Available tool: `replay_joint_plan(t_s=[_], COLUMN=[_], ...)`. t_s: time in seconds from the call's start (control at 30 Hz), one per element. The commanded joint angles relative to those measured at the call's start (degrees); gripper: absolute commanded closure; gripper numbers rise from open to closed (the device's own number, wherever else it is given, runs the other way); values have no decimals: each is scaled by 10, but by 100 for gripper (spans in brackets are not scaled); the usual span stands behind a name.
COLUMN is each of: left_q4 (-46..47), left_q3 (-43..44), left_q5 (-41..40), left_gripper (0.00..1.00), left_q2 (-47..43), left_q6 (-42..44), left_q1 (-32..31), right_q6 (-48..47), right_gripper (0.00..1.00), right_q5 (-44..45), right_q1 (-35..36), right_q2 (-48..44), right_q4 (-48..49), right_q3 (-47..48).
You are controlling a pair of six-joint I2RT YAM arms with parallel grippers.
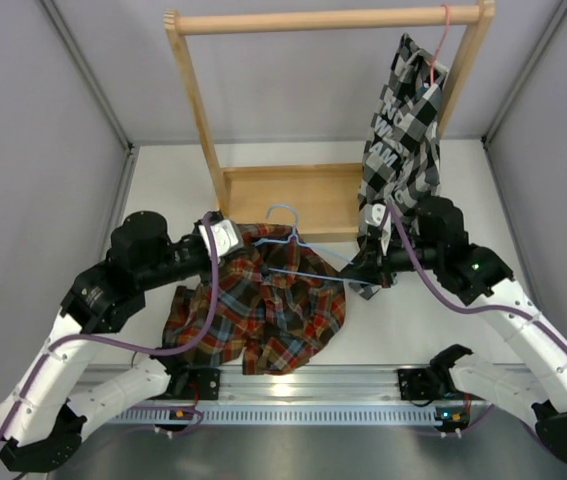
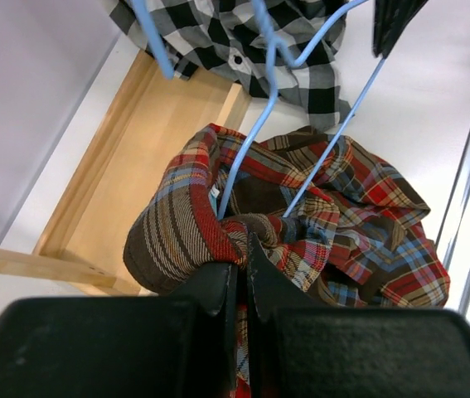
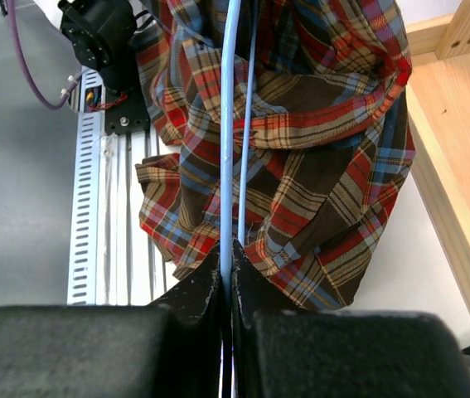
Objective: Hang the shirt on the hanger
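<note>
Left fingers pinched shut on a fold of the shirt; right fingers clamped on the hanger wire. Shirt hung bunched over the bench, at 6 o'clock of the wooden rack base; hanger rested across its top, hook pointing 12 o'clock.

Grey walls enclose a white table and wooden rack.

White table, plaid shirt held up over it, wooden rack behind
</note>
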Motion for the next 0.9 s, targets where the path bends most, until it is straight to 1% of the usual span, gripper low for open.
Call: replay_joint_plan(t_s=[0.0,0.07,0.17,0.27,0.3,0.33,0.37,0.4,0.43,0.47,0.5,0.53,0.57,0.6,0.63,0.67,0.7,0.73,0.77,0.8,0.83,0.87], left_q4=[67,76,77,77,77,77,77,76,72,67,62,47,43,42,42,43,43,42,43,43,43,47], left_q3=[-20,-32,-43,-44,-44,-42,-38,-28,-21,-12,11,25,39,50,78,94,114,136,175,194,210,233], left_q5=[-26,-28,11,95,154,179,197,223,234,245,256,259,258,251,229,210,189,175,143,132,126,106], left_gripper=[100,100,100,97,96,94,93,92,93,95,99,100,100,100,100,100,100,100,100,100,100,100], left_q2=[-18,-27,-30,-23,-18,-14,-8,6,14,23,50,64,79,93,124,142,161,182,218,234,248,261], left_q6=[9,30,57,85,89,93,97,98,100,108,110,113,114,111,106,87,74,60,30,20,12,-10], left_q1=[-1,-1,-1,-1,-1,-1,-1,-1,-1,-1,-1,-1,-1,-1,-1,-1,-1,-1,-1,-1,-2,-2], right_q6=[-18,-15,-32,-30,-22,-1,44,63,89,141,163,199,245,266,285,297,300,300,289,288,283,281], right_gripper=[100,100,100,100,100,100,100,100,100,100,100,100,100,100,100,100,100,100,100,100,100,100], right_q5=[-14,0,-53,-77,-77,-74,-75,-77,-52,-29,14,33,52,83,192,256,319,442,501,567,669,719], right_q1=[-2,-2,-2,-3,-2,-1,-1,-1,0,2,3,8,10,14,21,40,53,67,98,116,131,160], right_q2=[-21,-31,-31,-1,5,10,15,13,10,-11,-25,-43,-84,-106,-130,-175,-196,-220,-262,-281,-297,-309], right_q4=[-14,-24,-32,-13,2,31,101,134,172,250,292,341,427,456,469,465,436,425,413,400,366,342], right_q3=[-6,-13,-11,4,6,0,-8,-25,-38,-51,-87,-111,-133,-155,-188,-196,-201,-215,-221,-226,-226,-220])
